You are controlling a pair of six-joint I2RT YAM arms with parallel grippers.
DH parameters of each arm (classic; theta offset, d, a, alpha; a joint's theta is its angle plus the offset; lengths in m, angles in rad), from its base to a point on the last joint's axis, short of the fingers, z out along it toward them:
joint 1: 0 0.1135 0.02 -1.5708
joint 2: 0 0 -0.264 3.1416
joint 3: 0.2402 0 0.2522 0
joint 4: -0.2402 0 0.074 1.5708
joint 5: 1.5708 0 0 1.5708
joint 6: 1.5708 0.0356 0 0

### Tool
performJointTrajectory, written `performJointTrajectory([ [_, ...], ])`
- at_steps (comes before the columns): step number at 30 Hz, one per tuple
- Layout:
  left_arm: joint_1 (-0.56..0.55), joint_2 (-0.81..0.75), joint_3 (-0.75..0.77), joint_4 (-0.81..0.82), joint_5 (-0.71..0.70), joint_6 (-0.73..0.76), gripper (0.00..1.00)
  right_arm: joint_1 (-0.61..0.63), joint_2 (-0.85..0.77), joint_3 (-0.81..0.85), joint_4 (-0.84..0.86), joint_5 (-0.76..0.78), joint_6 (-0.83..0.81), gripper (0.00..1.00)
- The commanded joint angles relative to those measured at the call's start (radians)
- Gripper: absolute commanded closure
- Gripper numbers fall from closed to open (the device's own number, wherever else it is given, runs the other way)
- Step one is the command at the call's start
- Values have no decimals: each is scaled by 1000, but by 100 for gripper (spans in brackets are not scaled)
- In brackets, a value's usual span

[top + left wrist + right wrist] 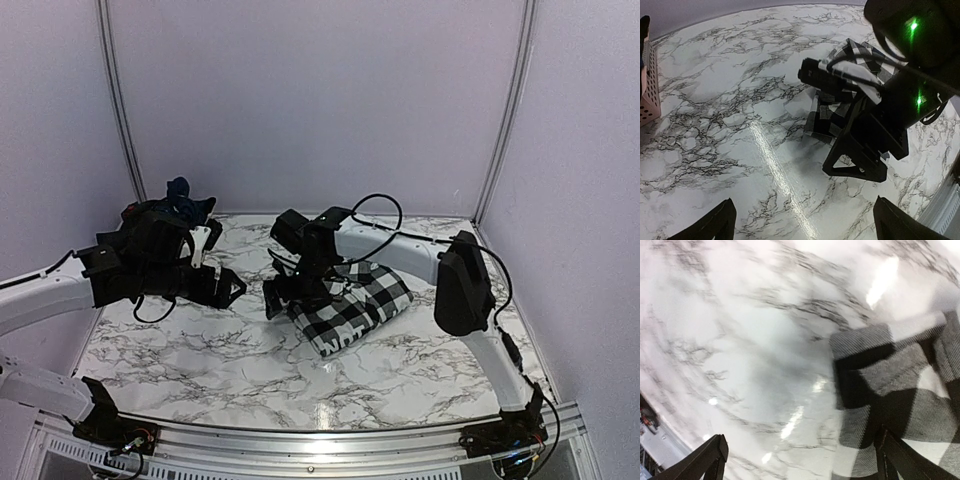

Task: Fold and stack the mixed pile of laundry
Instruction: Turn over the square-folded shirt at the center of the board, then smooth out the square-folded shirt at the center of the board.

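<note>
Midway along the counter, nearer its right edge, lies the folded check shirt, soft and limp; I'd pinch a doubled edge. I have the right gripper spread over its left border, and the left gripper spread too, empty.

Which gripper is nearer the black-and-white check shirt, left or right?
Right. The right gripper hangs over the edge of the shirt; the left gripper is farther off, over the marble table.
</note>
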Motion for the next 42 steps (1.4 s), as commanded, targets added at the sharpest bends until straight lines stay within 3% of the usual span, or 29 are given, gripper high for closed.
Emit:
performJointTrajectory([
  [1, 6, 14, -1, 18, 88, -50, 1, -21, -211, -75, 305, -194, 6, 2],
  [5, -4, 73, 16, 90, 188, -85, 1, -142, -442, -347, 441, -228, -53, 4],
  [10, -57, 252, 142, 120, 234, -95, 1, -365, -624, -712, 553, -299, -147, 17],
  [16, -174, 565, 405, 117, 249, -125, 1, -520, -539, -824, 612, -450, -268, 27],
  [21, -205, 826, 568, 119, 242, -232, 1, -534, -427, -839, 603, -487, -337, 31],
  [25, -183, 928, 591, 115, 190, -309, 1, -532, -441, -958, 646, -519, -334, 32],
  [30, -97, 875, 443, 101, 91, -375, 1, -477, -577, -1177, 768, -603, -247, 32],
  [34, -36, 767, 357, 33, -24, -349, 1, -373, -683, -1241, 917, -720, -105, 27],
  [39, -71, 569, 324, -9, -97, -282, 1, -424, -810, -1173, 856, -686, -103, 25],
  [42, -157, 563, 386, -34, -124, -248, 1, -491, -875, -1145, 798, -667, -137, 24],
])
